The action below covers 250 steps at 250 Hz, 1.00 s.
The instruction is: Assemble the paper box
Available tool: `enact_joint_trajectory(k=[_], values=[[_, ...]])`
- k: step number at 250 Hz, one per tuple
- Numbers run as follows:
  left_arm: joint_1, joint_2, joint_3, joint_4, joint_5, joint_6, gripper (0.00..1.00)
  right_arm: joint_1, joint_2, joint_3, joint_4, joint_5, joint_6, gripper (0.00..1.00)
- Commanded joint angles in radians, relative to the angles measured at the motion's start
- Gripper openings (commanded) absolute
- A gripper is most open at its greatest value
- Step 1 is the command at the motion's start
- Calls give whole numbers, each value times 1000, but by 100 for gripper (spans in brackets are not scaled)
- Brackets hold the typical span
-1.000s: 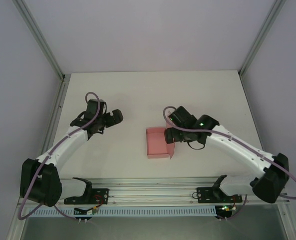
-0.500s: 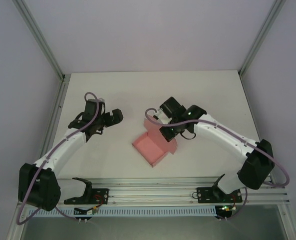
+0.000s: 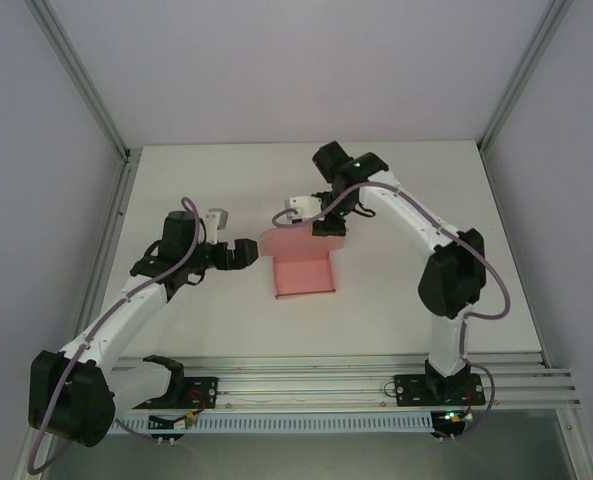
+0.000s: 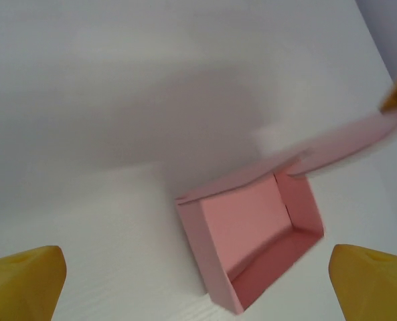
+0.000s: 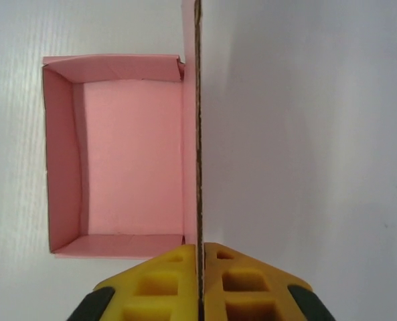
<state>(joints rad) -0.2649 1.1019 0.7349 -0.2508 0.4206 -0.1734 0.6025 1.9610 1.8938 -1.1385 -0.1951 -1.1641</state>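
While right jaws pinch its raised lid flap (image 5: 198, 120), small pink card paper box (image 3: 304, 272) sits between them and wide-spread left jaws. Step: lid closing. Next, likely: fold flap down, tuck.

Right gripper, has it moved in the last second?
Yes. The right gripper, shut on the pink box's raised flap, has swung away from the front rail toward the far edge of the table.
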Motion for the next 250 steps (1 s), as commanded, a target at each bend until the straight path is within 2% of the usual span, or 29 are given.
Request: enact_joint_trajectory(k=[1,22,39,51,61,74,90,111,135,156,177,187,213,231,250], values=[[6,-32,-21,38,100,122,99,0,45,45,-135,-7,-126,12],[4,-51,-28,35,72,156,100,-5,36,33,-103,-22,-118,20],[6,-49,-20,27,59,183,100,-13,14,18,-47,-50,-82,36],[4,-34,-3,15,59,209,100,-26,-10,11,-12,-79,-47,38],[4,-12,13,3,57,228,100,-39,-35,7,7,-116,-10,47],[3,25,40,-13,57,233,100,-63,-77,-9,34,-170,37,50],[-3,67,71,-19,85,232,100,-99,-146,-75,93,-220,115,66],[-28,102,78,-8,112,246,100,-143,-251,-219,163,-262,147,73],[-78,140,100,-20,78,276,95,-199,-345,-386,240,-279,168,76],[-122,176,129,-68,1,303,90,-247,-379,-466,289,-297,234,75],[-142,211,161,-71,-26,320,79,-264,-378,-520,347,-310,279,73],[-148,232,178,-70,-34,322,74,-264,-366,-536,380,-319,294,72],[-164,282,227,-99,-48,340,61,-265,-302,-518,393,-333,332,61],[-176,309,251,-121,-51,358,54,-266,-273,-498,359,-324,323,60],[-193,329,261,-133,-52,374,50,-265,-262,-506,382,-308,314,56]])
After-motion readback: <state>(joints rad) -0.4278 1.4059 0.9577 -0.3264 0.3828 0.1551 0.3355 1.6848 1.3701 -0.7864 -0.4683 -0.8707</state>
